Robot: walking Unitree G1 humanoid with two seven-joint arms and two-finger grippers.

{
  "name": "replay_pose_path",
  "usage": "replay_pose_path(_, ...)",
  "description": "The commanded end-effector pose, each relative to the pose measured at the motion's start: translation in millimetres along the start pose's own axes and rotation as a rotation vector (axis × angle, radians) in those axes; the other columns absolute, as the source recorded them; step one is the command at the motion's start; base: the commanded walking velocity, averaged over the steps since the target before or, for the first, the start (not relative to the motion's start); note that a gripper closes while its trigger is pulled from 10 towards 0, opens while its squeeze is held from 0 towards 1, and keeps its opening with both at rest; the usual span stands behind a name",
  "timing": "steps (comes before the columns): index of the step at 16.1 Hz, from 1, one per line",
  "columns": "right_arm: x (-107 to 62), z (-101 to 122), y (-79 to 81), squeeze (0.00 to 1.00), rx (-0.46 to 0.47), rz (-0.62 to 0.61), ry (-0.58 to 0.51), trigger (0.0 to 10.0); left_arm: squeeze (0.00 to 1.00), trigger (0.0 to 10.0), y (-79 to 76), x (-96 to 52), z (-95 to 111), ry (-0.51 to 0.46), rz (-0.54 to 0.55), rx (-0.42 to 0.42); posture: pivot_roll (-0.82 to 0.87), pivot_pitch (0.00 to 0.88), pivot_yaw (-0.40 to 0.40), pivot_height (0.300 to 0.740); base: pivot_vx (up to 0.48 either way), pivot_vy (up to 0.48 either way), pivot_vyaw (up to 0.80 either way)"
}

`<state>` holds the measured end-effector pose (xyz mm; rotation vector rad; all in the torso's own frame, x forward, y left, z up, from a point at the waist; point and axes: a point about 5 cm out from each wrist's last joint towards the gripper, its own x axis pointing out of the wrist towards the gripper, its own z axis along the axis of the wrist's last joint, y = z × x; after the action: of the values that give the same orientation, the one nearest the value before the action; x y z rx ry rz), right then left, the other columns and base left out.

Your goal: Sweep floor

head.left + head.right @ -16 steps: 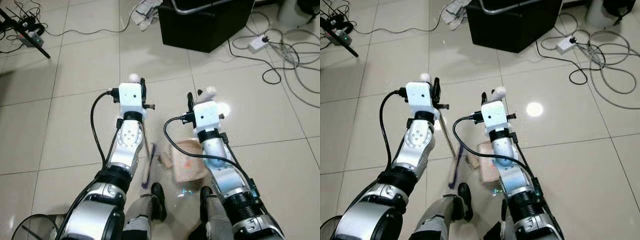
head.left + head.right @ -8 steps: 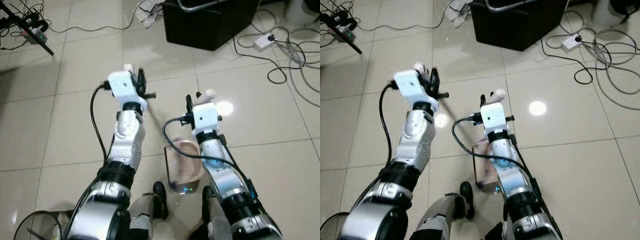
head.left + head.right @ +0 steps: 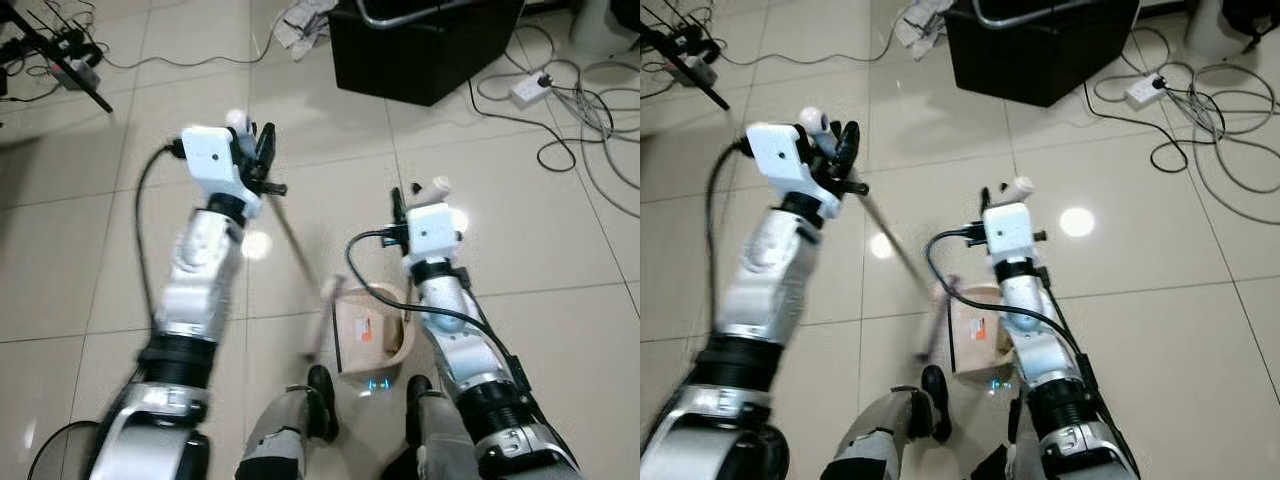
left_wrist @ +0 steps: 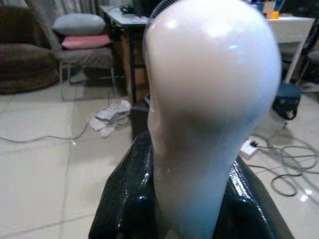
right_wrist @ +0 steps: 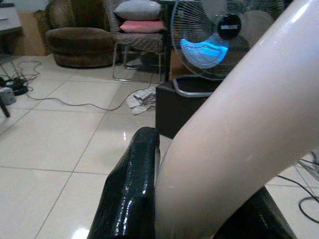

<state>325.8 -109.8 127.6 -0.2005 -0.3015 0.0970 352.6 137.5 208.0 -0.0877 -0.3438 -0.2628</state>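
A home living room — brown armchair [image 5: 79,47], cushioned chair [image 5: 142,37], standing fan [image 5: 214,42], tiled floor [image 3: 80,250].

The room was evenly and brightly lit from overhead. A round ceiling-lamp reflection glared on the glossy beige tiled floor [image 3: 1160,330], with another bright spot beside the raised silver left arm [image 3: 205,265], which was smeared by motion blur. Shadows were soft and faint. In both wrist views the close, smooth white handle [image 4: 209,99] was out of focus with small highlights, while the background furniture stayed fairly sharp. Tile lines curved slightly near the edges.
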Motion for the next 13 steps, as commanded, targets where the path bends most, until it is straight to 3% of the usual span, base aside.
replay_pose_path(1,-9.0,-10.0,-3.6,0.00,0.009,-0.009,0.036,10.0,0.00,10.0,9.9,-1.9,4.2,-0.001,0.004,0.015,-0.01,0.164,0.183,0.740,0.000,0.000,0.00)
replay_pose_path(4,-14.8,-9.1,-14.2,0.00,0.047,-0.044,0.036,10.0,0.00,10.0,26.5,-5.9,-1.1,0.045,0.036,0.080,-0.03,0.112,0.180,0.740,0.000,0.000,0.00)
replay_pose_path(6,-16.3,-2.6,-21.2,0.00,0.127,-0.038,0.006,10.0,0.00,10.0,35.1,-24.7,-24.7,0.151,0.020,0.174,-0.06,0.055,0.174,0.740,0.000,0.000,0.00)
replay_pose_path(7,-17.7,-1.1,-24.0,0.00,0.145,-0.033,-0.004,10.0,0.00,10.0,37.0,-32.0,-26.4,0.155,0.014,0.239,-0.07,0.042,0.176,0.740,0.000,0.000,0.00)
replay_pose_path(9,-21.5,-0.6,-34.7,0.00,0.172,-0.063,-0.006,10.0,0.00,10.0,44.0,-47.0,-26.7,0.169,0.070,0.235,-0.08,0.005,0.165,0.740,0.000,0.000,0.00)
replay_pose_path(13,-18.8,18.0,-48.8,0.00,0.246,-0.107,-0.025,10.0,0.00,10.0,42.8,-81.5,-40.0,0.246,0.045,0.261,-0.08,0.000,0.145,0.740,0.000,0.000,0.00)
